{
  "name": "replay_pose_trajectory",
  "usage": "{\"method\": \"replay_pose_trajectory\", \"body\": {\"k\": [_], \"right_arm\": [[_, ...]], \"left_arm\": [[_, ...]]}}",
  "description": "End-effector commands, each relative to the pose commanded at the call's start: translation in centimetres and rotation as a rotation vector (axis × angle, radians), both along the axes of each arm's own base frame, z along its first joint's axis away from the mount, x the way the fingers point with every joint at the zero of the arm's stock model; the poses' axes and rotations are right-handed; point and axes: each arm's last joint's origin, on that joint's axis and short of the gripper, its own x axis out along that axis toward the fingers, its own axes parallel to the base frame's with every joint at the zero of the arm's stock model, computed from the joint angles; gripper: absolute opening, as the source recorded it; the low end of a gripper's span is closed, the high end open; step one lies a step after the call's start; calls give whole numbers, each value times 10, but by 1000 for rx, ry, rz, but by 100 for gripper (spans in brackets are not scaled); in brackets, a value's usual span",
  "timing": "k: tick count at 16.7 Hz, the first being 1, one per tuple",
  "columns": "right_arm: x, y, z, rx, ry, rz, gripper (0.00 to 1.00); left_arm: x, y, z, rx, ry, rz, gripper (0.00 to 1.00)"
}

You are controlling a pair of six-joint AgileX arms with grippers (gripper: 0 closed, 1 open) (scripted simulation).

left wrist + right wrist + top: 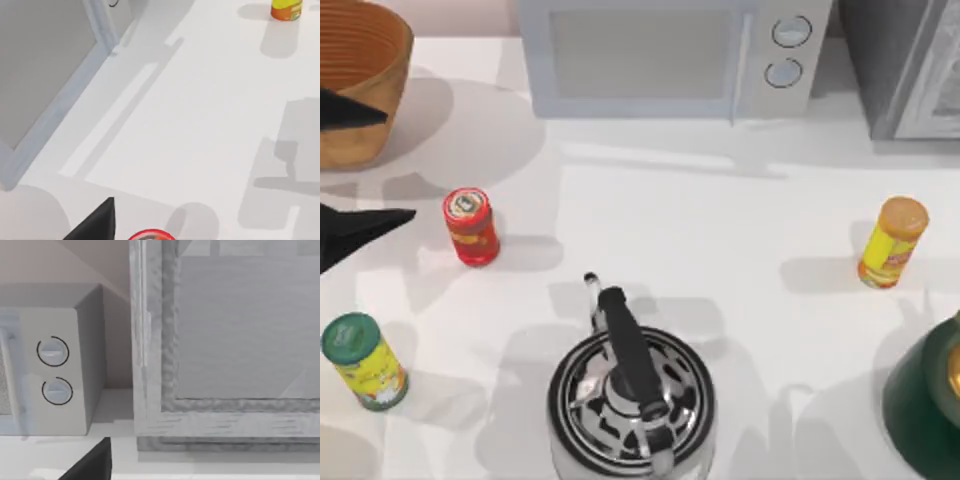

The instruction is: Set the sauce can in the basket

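Near the table's left edge, the sauce can (471, 227) stands upright on the white table (720, 240), well apart from the basket (360, 85), which sits in the table's far left corner. My left hand (355, 170) reaches in from the left edge with its two dark fingers spread wide, one finger (350, 108) lying over the basket's near side and the other just beside the can, neither touching it. In the left wrist view the can's red rim (151, 235) sits beside one fingertip (100, 222). A green-lidded yellow can (364, 361) stands close to the near left corner, a kettle (630, 395) at the near edge, an orange-lidded can (892, 242) toward the right edge, a dark green vessel (925, 400) at the near right corner, and a microwave (670, 55) along the far edge. For my right hand (92, 465), I cannot tell whether it is open or closed.
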Motion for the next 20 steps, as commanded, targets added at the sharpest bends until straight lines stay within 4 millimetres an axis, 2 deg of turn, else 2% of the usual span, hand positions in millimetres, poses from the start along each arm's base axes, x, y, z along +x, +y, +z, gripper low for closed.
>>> {"method": "replay_pose_trajectory", "body": {"k": [3, 6, 9, 13, 16, 20], "right_arm": [[0, 0, 0, 0, 0, 0, 100], [0, 0, 0, 0, 0, 0, 100], [0, 0, 0, 0, 0, 0, 100], [0, 0, 0, 0, 0, 0, 100], [0, 0, 0, 0, 0, 0, 100], [0, 0, 0, 0, 0, 0, 100]], "left_arm": [[40, 18, -32, -98, 24, -110, 100], [69, 31, -75, -194, 43, -174, 100], [87, 41, -121, -273, 63, -201, 100], [97, 49, -177, -345, 89, -216, 100], [101, 49, -203, -369, 97, -239, 100], [109, 46, -212, -366, 71, -272, 100]]}}
